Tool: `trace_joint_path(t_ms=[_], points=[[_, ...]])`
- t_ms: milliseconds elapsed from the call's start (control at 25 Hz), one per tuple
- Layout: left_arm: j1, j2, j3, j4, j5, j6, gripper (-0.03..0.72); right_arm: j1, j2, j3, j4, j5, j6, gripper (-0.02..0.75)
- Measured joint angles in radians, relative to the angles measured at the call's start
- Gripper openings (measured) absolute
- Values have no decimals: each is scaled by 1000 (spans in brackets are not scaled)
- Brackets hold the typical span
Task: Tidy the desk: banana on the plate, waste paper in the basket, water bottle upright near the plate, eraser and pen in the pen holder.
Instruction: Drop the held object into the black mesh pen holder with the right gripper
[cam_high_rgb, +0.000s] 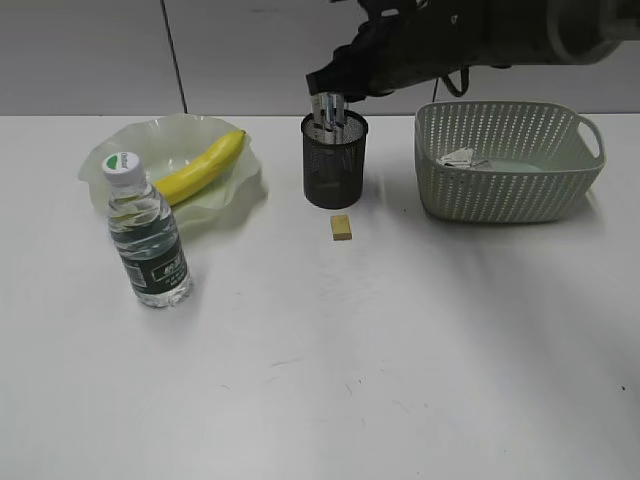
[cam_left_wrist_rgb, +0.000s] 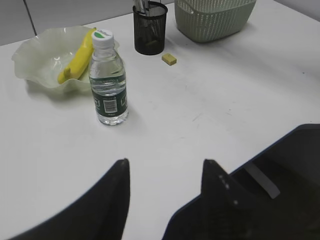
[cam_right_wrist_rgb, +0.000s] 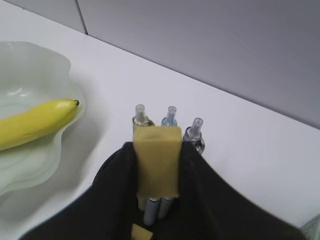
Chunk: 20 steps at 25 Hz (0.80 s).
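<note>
My right gripper (cam_right_wrist_rgb: 157, 145) is shut on a yellow eraser (cam_right_wrist_rgb: 156, 167) and hovers right over the black mesh pen holder (cam_high_rgb: 335, 165), where three pens (cam_right_wrist_rgb: 170, 117) stand. A second yellow eraser (cam_high_rgb: 341, 227) lies on the desk just in front of the holder. The banana (cam_high_rgb: 205, 167) rests in the pale green plate (cam_high_rgb: 130, 140). Upright before the plate stands the water bottle (cam_high_rgb: 148, 235). The waste paper (cam_high_rgb: 465, 158) lies inside the basket (cam_high_rgb: 510, 175). My left gripper (cam_left_wrist_rgb: 165, 167) is open over the bare desk (cam_left_wrist_rgb: 215, 100), well short of the bottle (cam_left_wrist_rgb: 108, 80).
The right arm (cam_high_rgb: 480, 35) reaches in from the upper right, above the basket's rim. A grey wall panel runs behind the desk's far edge. White desk surface stretches from the bottle toward the front.
</note>
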Motion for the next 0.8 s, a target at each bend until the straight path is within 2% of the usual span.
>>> trace_joint_path(t_ms=[400,480,680,800], points=[[0,0,0,0,0,0,351,0,45,0,11,12,0,213],[0,0,0,0,0,0,351,0,53,0,19,12,0,249],[0,0,0,0,0,0,351,0,64,0,58,12,0,396],[0,0,0,0,0,0,351,0,64,0,83,12,0,445]])
